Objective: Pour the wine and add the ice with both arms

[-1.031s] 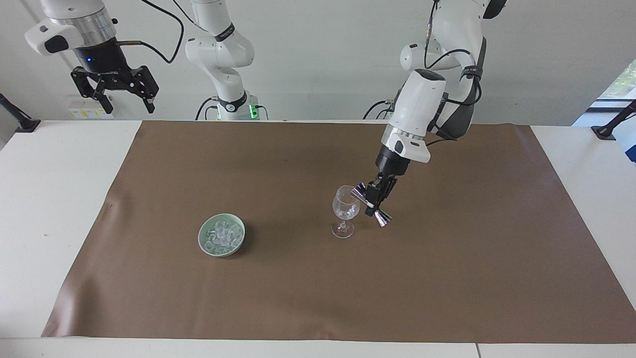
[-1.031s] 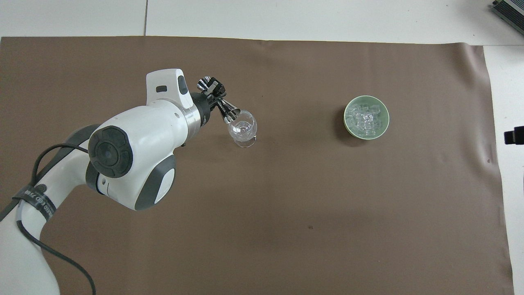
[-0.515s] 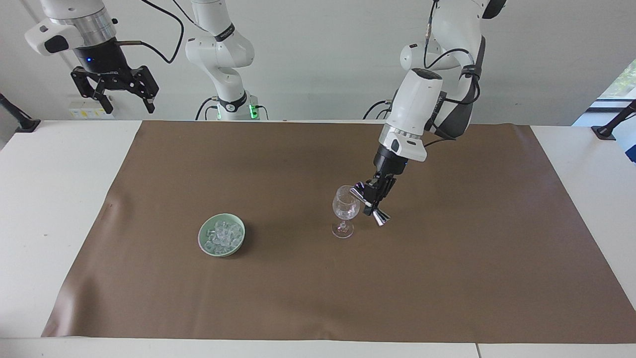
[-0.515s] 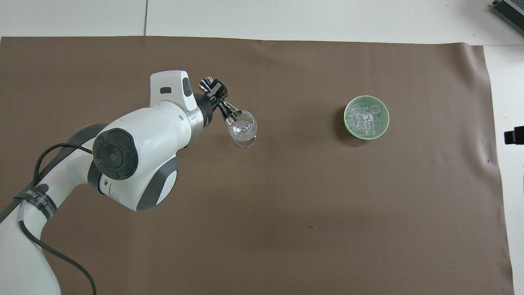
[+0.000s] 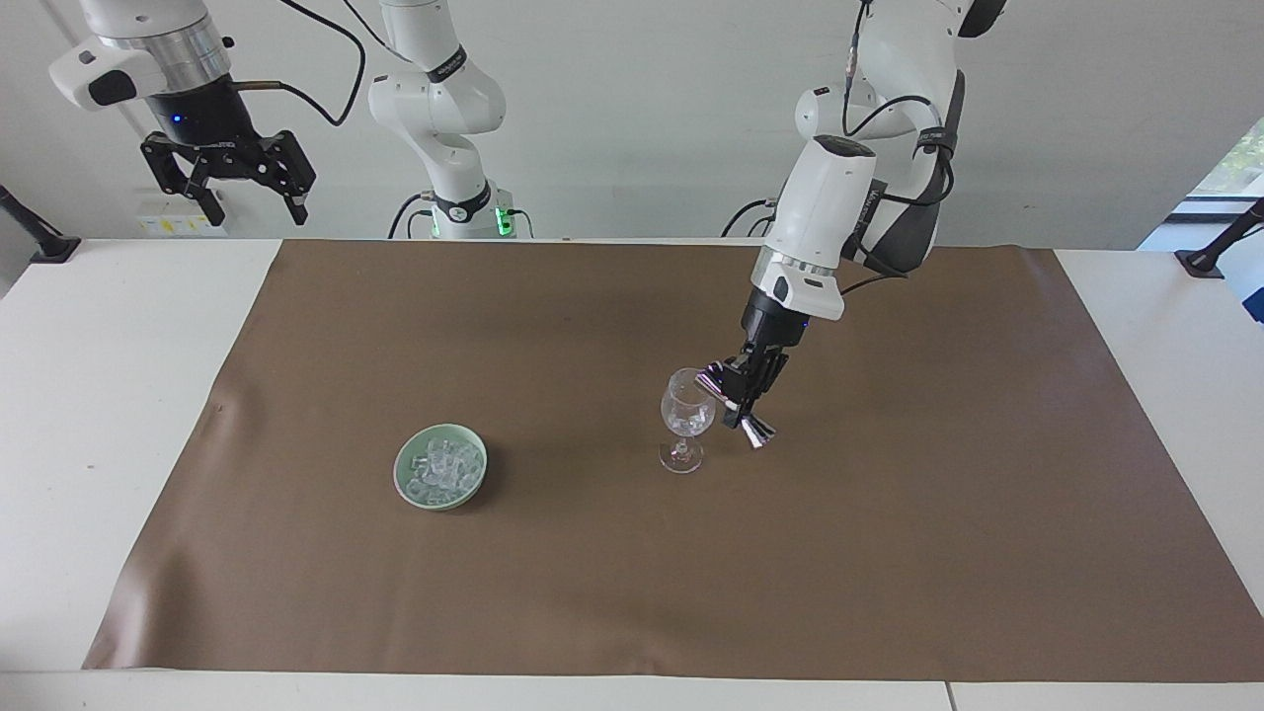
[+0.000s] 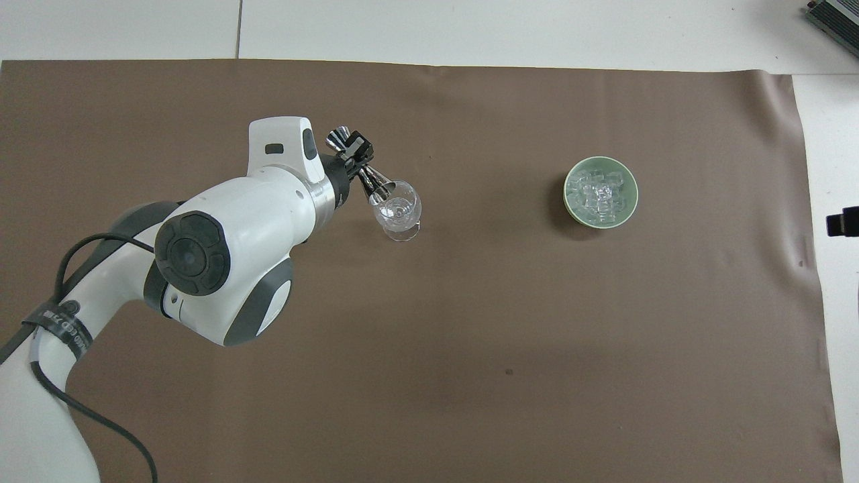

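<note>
The bench [image 5: 99, 395] carries a brown mat [image 5: 632, 573]. The left tool [image 5: 746, 395], clamped on a tilted metal jigger [image 5: 736, 403], holds it tipped at the rim of the wine glass [image 5: 686, 420] near the mat's middle. The right tool [image 5: 229, 173] waits with fingers wide above the bench's corner at the right arm's end. The ice [image 5: 441, 466] lies heaped in a green bowl [image 5: 405, 479], toward the right arm's end from the glass.

White table [image 5: 118, 415] draped with brown mat [image 5: 592, 573]; plain white wall [image 5: 632, 118] at the back, daylit window [image 5: 1234, 163] toward the left arm's end
</note>
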Available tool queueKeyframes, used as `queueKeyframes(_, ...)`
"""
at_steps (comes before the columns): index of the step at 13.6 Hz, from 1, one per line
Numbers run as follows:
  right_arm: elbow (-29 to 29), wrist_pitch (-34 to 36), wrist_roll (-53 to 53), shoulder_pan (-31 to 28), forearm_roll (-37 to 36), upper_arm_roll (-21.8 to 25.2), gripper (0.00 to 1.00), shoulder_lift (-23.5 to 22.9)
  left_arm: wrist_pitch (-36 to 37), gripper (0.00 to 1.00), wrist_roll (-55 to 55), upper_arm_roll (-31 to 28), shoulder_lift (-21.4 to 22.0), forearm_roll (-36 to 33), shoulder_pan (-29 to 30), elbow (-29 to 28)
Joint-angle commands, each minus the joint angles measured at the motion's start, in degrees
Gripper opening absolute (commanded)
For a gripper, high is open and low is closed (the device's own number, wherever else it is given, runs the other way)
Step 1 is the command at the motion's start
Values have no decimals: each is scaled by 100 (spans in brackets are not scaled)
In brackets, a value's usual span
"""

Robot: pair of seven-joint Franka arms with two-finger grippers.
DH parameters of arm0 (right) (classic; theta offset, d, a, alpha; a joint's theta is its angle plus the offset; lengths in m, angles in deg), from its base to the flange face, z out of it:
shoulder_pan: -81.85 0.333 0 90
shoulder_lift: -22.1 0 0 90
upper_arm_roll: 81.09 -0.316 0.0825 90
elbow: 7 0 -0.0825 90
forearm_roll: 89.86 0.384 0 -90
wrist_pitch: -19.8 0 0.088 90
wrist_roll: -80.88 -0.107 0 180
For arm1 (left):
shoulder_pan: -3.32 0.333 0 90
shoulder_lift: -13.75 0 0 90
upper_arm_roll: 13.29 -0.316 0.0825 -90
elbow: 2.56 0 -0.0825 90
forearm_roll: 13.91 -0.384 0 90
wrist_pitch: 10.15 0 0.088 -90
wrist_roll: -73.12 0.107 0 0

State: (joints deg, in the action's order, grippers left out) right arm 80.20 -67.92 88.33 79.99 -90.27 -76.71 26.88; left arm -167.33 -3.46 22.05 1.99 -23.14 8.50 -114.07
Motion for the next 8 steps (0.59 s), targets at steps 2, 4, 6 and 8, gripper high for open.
queueKeyframes(2,43,45,90,-8,111,19,100,49,108,0,-112,-54,69,-210,-62,7)
queueKeyframes(4,43,45,90,-8,111,19,100,49,108,0,-112,-54,69,-280,-62,7)
queueKeyframes(6,43,45,90,-8,111,19,100,49,108,0,-112,-54,69,-385,-62,15)
queueKeyframes(8,43,45,90,-8,111,19,100,49,108,0,-112,-54,69,-404,-62,15)
